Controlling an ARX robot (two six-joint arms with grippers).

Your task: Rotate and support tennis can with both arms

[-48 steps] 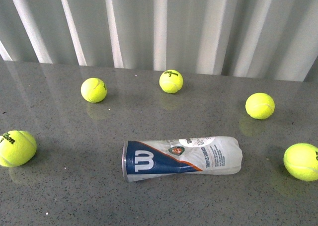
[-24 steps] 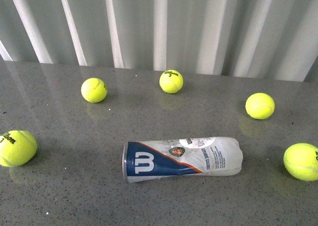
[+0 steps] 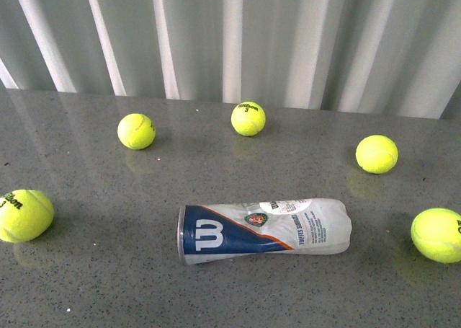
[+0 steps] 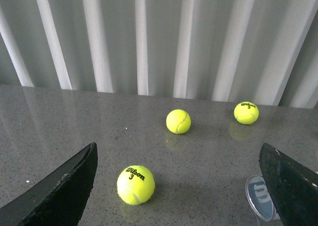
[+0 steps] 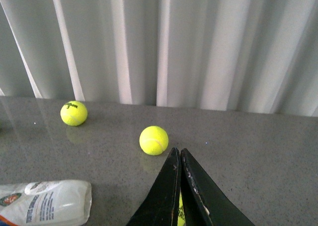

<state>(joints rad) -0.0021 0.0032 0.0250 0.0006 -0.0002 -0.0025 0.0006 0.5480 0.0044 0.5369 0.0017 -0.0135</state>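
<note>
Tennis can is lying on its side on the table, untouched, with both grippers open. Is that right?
Not quite. The right gripper is shut, its fingers pressed together in the right wrist view. Only the left gripper is open. The tennis can does lie on its side on the table, untouched.

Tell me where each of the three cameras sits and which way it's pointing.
Front view: on the body, looking down over the table at the lying tennis can; no arm shows.
Left wrist view: low, facing the ribbed backdrop; left gripper open, can's rim end just in view.
Right wrist view: low, facing the backdrop; right gripper shut, can's clear end partly in view.
Shared: all three see the can.
</note>
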